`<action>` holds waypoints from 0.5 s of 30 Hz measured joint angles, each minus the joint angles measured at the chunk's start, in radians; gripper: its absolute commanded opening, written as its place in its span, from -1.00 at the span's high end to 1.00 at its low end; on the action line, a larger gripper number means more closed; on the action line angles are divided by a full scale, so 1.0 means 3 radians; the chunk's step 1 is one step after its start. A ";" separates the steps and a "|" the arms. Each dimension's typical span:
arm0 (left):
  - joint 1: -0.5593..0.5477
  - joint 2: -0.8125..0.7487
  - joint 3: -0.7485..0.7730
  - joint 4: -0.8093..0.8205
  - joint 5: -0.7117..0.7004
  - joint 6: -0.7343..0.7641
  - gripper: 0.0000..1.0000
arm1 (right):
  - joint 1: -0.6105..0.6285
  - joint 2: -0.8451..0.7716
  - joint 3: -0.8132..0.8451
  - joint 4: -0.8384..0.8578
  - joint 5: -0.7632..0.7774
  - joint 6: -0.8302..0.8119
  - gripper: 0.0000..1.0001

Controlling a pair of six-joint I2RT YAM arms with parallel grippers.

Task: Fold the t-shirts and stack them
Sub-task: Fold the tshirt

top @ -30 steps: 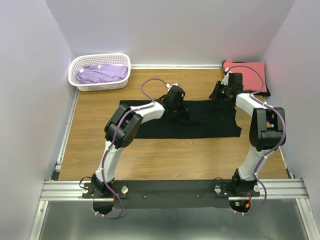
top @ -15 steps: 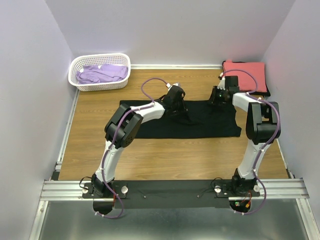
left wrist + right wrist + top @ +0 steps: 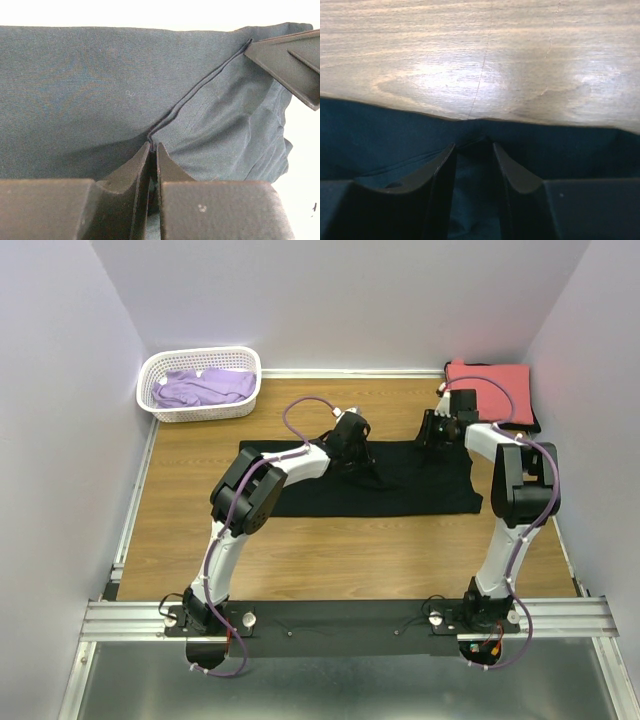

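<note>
Black tee [image 3: 400, 490], creased rectangle

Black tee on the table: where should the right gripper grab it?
Pinch the plain black cotton t-shirt at its far edge, coming down from above. It lies flat on the wooden table, so likely only an edge gives a lip. The right gripper is just inside that edge, jaws parted.
</note>
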 measured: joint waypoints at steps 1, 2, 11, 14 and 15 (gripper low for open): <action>0.0000 0.0001 0.0000 0.0000 0.0001 0.0001 0.69 | 0.0000 0.0008 0.0009 0.0000 0.0000 -0.0006 0.14; 0.0000 0.0001 0.0000 0.0000 0.0000 0.0006 0.69 | 0.0000 0.0017 0.0017 0.0000 0.0000 -0.0011 0.14; 0.0000 0.0001 0.0000 0.0000 0.0001 0.0020 0.69 | -0.0001 0.0062 0.0025 -0.0001 0.0022 -0.0085 0.06; 0.0000 0.0001 0.0000 0.0000 0.0001 0.0022 0.69 | -0.0005 0.0078 0.0036 0.0001 -0.0031 -0.0137 0.13; 0.0000 0.0001 0.0000 0.0000 0.0001 0.0023 0.69 | -0.0008 0.0080 0.0036 0.0000 -0.0069 -0.0153 0.17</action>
